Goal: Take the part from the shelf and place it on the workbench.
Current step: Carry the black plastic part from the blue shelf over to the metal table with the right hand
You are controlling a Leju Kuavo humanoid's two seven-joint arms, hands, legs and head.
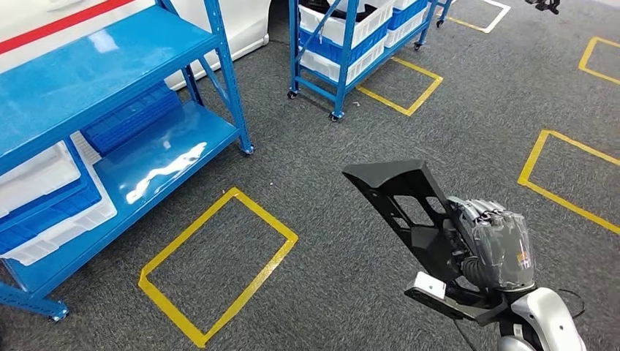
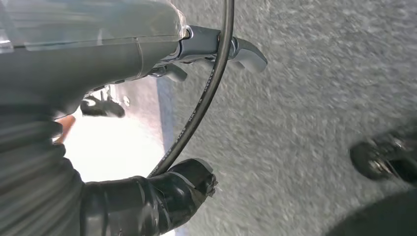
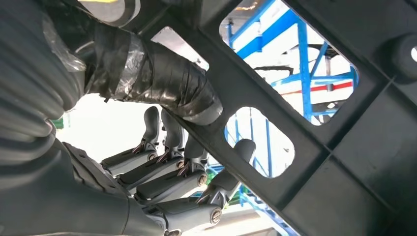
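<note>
Head view has the right hand (image 1: 496,245) grasping the black part (image 1: 409,212) above the grey floor (image 1: 329,292), well apart from the blue shelf (image 1: 110,80), while the left wrist view has the left hand (image 2: 98,64) hanging over the floor, fingers apart, holding nothing.

Readable text: only "AWM STYLE" on the cable can be made out.
Cable (image 2: 196,110): pale printed lettering runs along its black sheath beside the left hand (image 2: 74,59), partly readable as "AWM STYLE".
Right hand (image 1: 497,245): a small orange-and-white mark sits on the back of the hand, on the side away from the black part (image 1: 409,208); too small to read.
White wrist camera: a small white block on the arm's bracket, just below the right hand; no letters or numbers can be read on it.
</note>
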